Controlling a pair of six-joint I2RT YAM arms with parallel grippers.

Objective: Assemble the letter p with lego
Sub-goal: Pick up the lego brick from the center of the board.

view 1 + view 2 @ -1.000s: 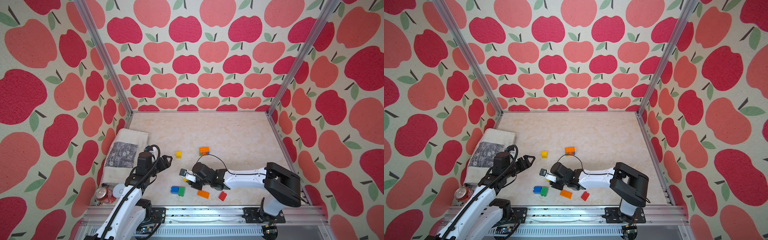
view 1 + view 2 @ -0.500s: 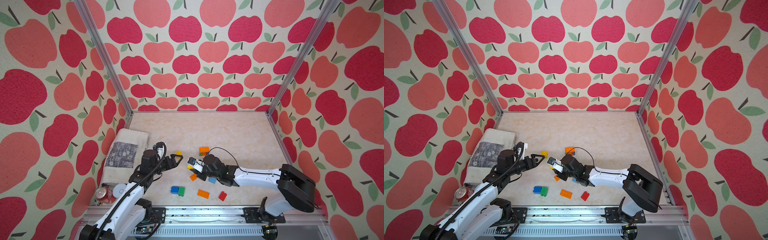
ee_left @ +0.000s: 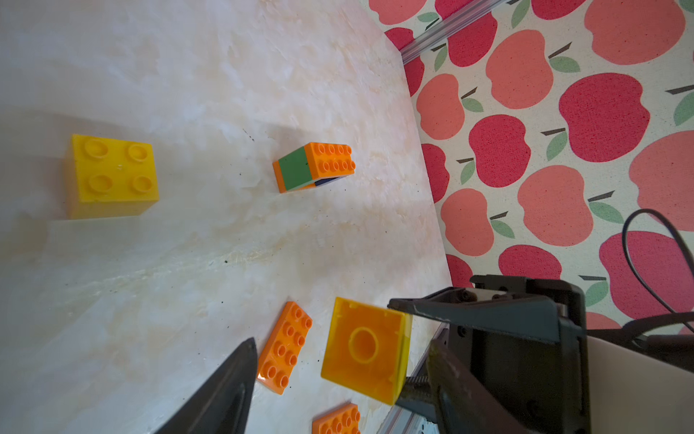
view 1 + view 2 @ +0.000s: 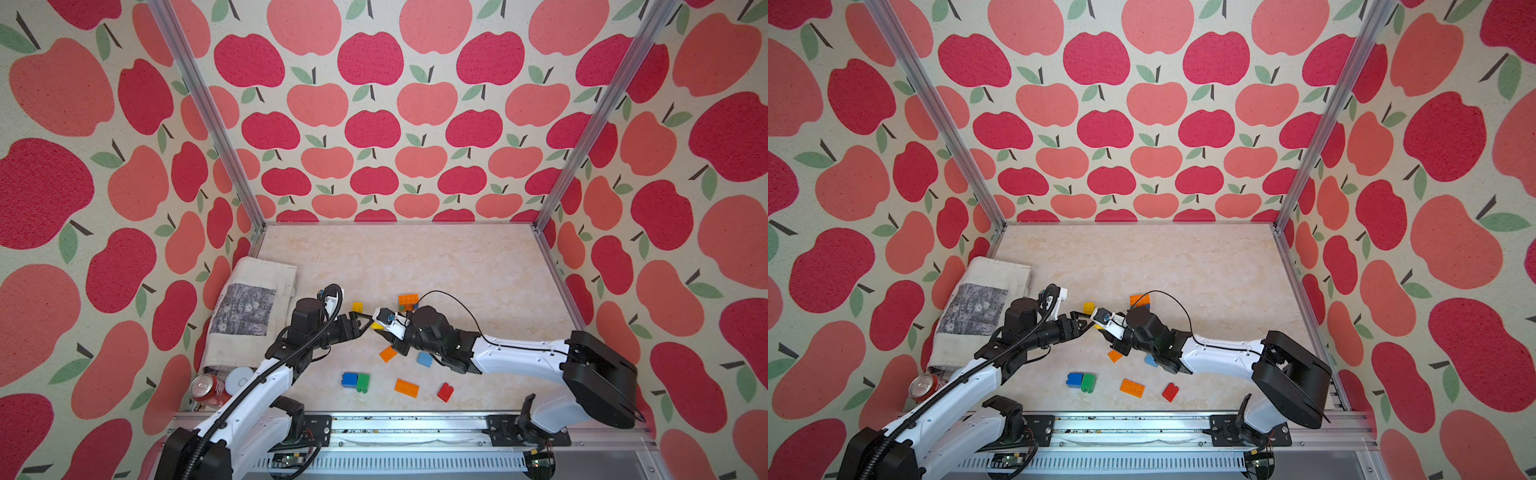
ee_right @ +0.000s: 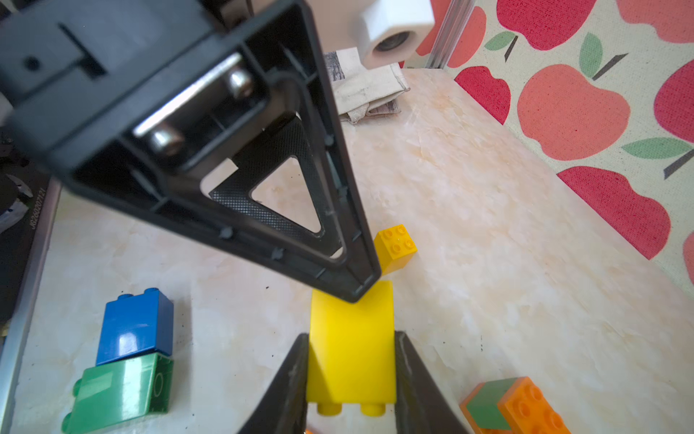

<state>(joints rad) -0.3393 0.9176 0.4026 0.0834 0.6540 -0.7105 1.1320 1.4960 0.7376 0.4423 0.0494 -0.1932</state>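
Observation:
My right gripper (image 5: 351, 379) is shut on a yellow lego brick (image 5: 351, 338), held above the floor with its hollow underside (image 3: 366, 349) facing my left gripper (image 3: 341, 345). The left gripper is open, its fingers (image 3: 233, 387) standing wider than that brick. Neither left fingertip (image 5: 356, 293) touches the brick yet. In both top views the two grippers meet mid-floor (image 4: 365, 322) (image 4: 1086, 322). Loose lego lies around: a yellow brick (image 4: 358, 307), an orange-green-blue stack (image 4: 408, 301), two flat orange ones (image 4: 387, 353) (image 4: 407, 387), a light blue (image 4: 424, 358), a joined blue and green pair (image 4: 356, 381), and a red (image 4: 445, 392).
A folded cloth bag (image 4: 249, 307) lies by the left wall, with a red drink can (image 4: 206, 388) and a white disc (image 4: 239, 378) in front of it. The metal rail (image 4: 415, 424) runs along the front edge. Apple-patterned walls close in three sides.
My left arm has reached right until its open fingers stand around the yellow brick. The right gripper has carried that brick up and away from the front rail, uncovering the light blue brick.

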